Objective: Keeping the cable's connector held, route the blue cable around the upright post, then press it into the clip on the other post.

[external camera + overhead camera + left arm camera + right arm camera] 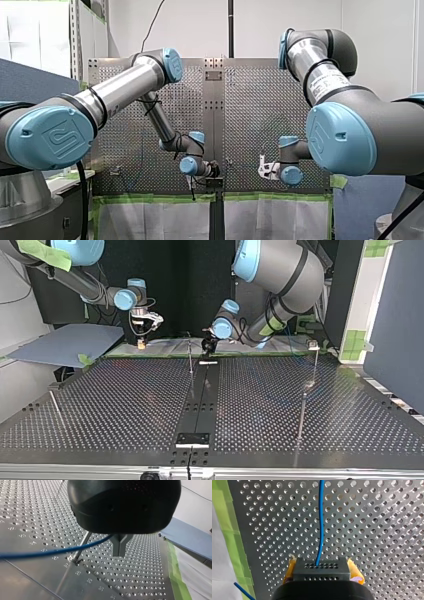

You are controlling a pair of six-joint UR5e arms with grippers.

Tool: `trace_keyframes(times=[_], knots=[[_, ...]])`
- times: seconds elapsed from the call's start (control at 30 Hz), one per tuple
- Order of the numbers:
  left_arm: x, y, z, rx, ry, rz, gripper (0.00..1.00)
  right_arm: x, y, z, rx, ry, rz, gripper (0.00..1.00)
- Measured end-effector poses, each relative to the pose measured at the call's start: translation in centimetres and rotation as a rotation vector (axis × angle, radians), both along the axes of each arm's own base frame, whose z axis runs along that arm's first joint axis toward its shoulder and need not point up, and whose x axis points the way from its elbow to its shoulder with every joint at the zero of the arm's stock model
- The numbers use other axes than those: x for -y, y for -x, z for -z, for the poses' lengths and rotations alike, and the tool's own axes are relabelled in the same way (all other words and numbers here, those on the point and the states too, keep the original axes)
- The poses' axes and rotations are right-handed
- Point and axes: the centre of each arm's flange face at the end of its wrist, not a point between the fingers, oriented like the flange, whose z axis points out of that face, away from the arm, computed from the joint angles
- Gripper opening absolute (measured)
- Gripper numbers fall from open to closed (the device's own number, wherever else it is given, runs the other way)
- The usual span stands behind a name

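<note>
Over the perforated table (140, 580), my right hand (322, 566) has its yellow pads (355, 571) closed on the black connector (322, 572), with the blue cable (320, 530) running ahead of it; my left hand (119, 552) pinches the cable between closed metal fingers (119, 546), just beside a thin post (82, 545)

We work in a robotics lab: our left arm (125, 87) and right arm (325, 75) flank a perforated metal table (310, 440) edged with green masking tape (150, 198), a thin upright post (190, 356) screwed in, a white wall (200, 25) and a blue partition panel (395, 325) around.
</note>
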Motion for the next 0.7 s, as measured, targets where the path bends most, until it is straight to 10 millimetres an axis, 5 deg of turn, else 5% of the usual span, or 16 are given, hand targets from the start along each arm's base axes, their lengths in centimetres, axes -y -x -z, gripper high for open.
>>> trace_keyframes(times=[0.7], knots=[[-0.9, -3.9, -2.0, 0.114, 0.098, -0.055, 0.00, 2.7, 1.0, -1.0, 0.008, 0.024, 0.025, 0.00]])
